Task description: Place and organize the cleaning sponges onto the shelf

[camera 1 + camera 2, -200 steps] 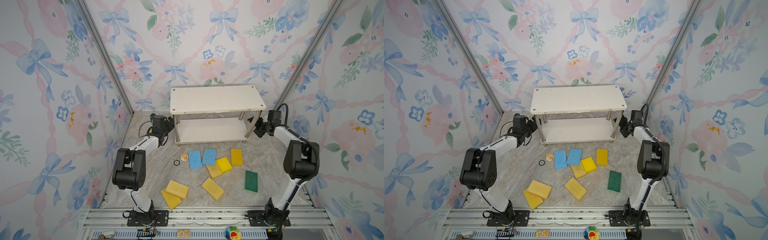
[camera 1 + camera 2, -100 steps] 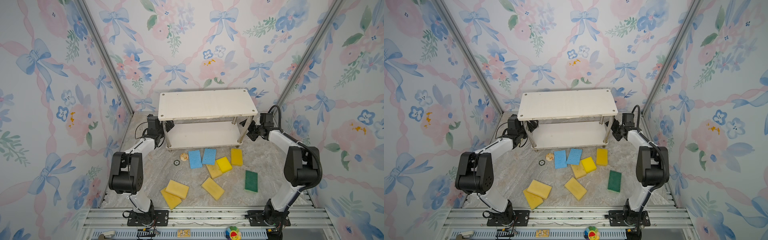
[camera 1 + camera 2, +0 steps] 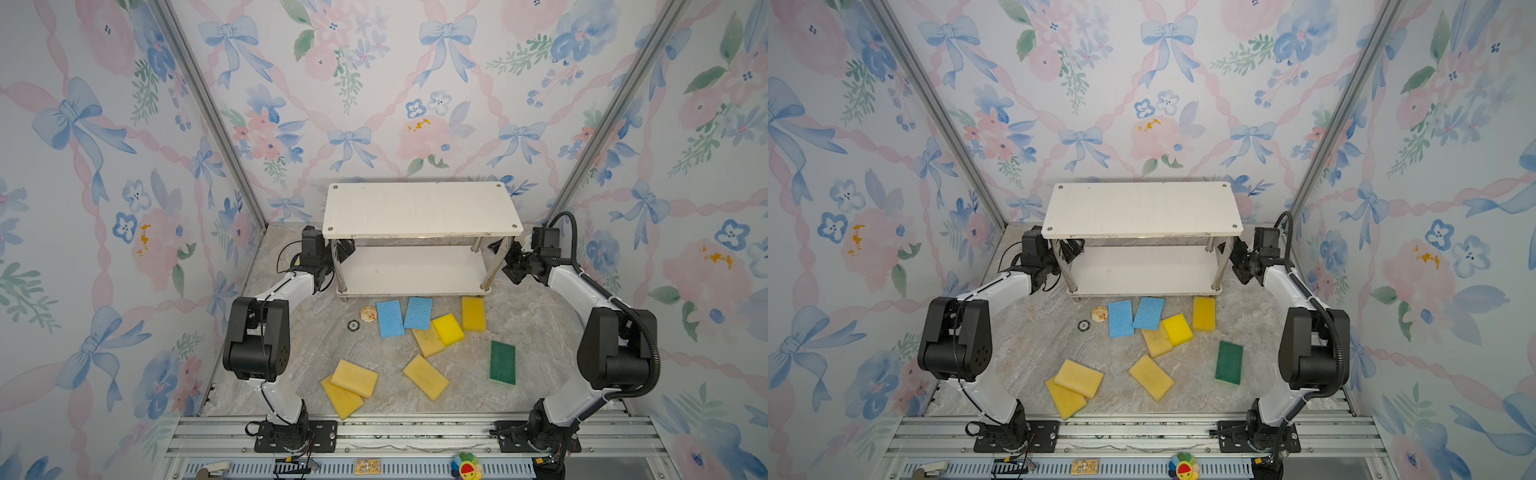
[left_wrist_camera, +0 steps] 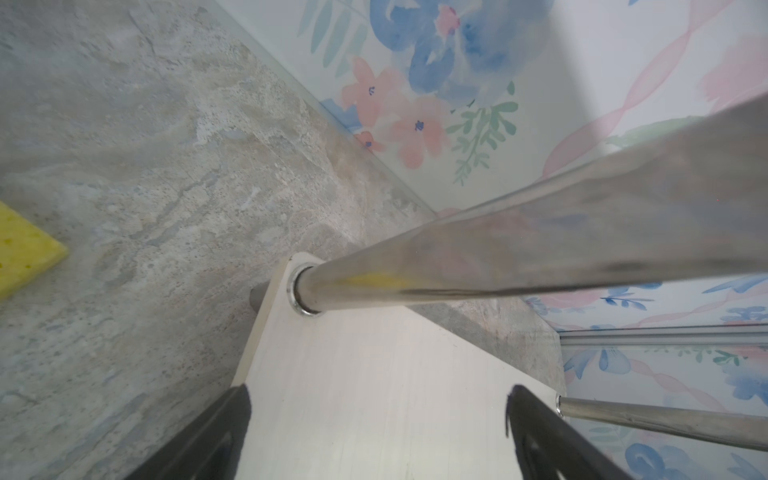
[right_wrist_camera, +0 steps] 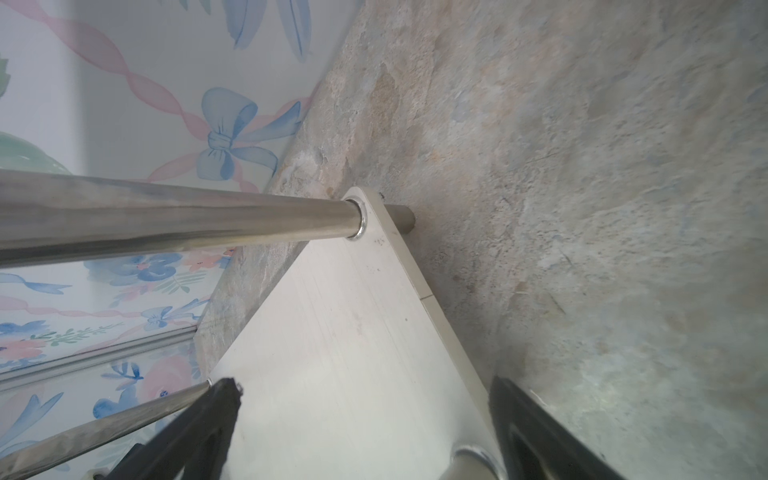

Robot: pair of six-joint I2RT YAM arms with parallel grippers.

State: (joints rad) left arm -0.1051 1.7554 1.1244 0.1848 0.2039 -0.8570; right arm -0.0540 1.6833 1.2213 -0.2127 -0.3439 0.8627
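Gaping wide, left tool (image 4: 379,388) and right tool (image 5: 362,380) at shelf (image 3: 419,210) ends, gripping nothing.

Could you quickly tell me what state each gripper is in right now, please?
Left gripper: open, holding nothing, jaws spread at the left end of the shelf.
Right gripper: open, holding nothing, at the right end.

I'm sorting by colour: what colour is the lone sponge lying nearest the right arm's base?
Dark green. The sponge shows best in a top view.
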